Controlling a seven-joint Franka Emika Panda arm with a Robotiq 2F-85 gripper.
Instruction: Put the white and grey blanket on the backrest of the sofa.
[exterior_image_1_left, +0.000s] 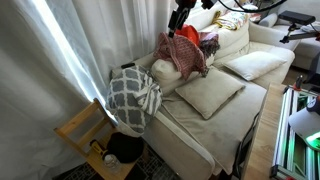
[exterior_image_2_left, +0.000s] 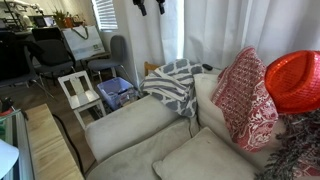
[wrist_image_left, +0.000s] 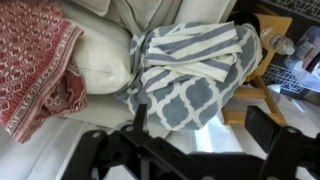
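Grey-and-white blanket (exterior_image_1_left: 133, 95) bunched over arm of sofa (exterior_image_1_left: 200, 125) at curtain (exterior_image_1_left: 50, 50) end, folds hanging down outer side. Red patterned cloth (exterior_image_1_left: 180, 52) near it against backrest; beige pillow (exterior_image_1_left: 210, 93) on seat. Wooden chair (exterior_image_1_left: 85, 130) beneath blanket. Gripper (wrist_image_left: 200, 120) hangs well above blanket, fingers spread, nothing between them.

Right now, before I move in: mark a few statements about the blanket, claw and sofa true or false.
1. The blanket hangs over the sofa armrest. True.
2. The claw grips the blanket. False: it is open and empty.
3. A red cloth lies against the backrest. True.
4. The wooden chair stands on the sofa seat. False: it is on the floor beside the armrest.
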